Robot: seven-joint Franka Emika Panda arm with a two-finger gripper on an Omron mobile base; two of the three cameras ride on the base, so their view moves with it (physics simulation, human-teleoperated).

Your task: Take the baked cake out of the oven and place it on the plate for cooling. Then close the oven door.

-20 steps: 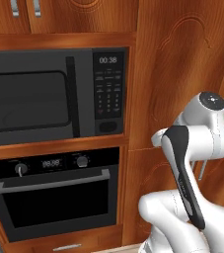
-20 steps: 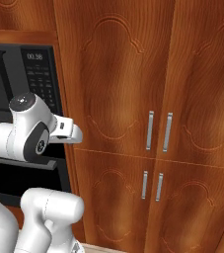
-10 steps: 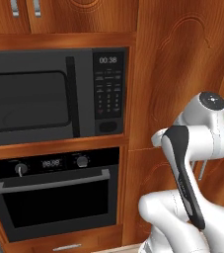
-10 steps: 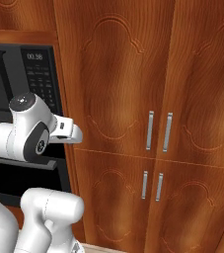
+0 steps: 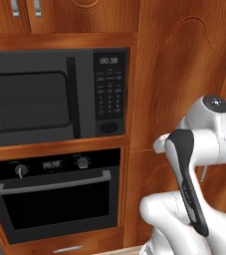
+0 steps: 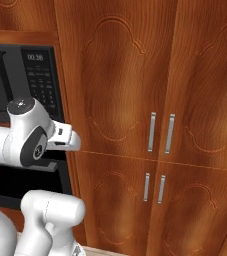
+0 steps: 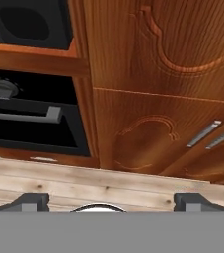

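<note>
The black oven (image 5: 55, 194) sits built into the wood wall below the microwave, with two knobs and a small display along its top. The oven door (image 5: 55, 211) stands shut, its long silver bar handle (image 5: 52, 184) level across the front. In the hand view the oven (image 7: 29, 123) lies at upper left with its handle (image 7: 24, 116) and one knob (image 7: 5, 89). My gripper (image 7: 112, 205) is open, its two dark fingertips (image 7: 32, 201) far apart with nothing between them, well back from the oven. The cake and the plate are out of view.
A dark grey microwave (image 5: 55, 94) with a keypad sits above the oven. Tall wooden cabinet doors with silver handles (image 6: 160, 132) fill the wall to the right. A pale wood floor (image 7: 108, 180) runs below the cabinets. My white arm (image 5: 194, 164) rises at lower right.
</note>
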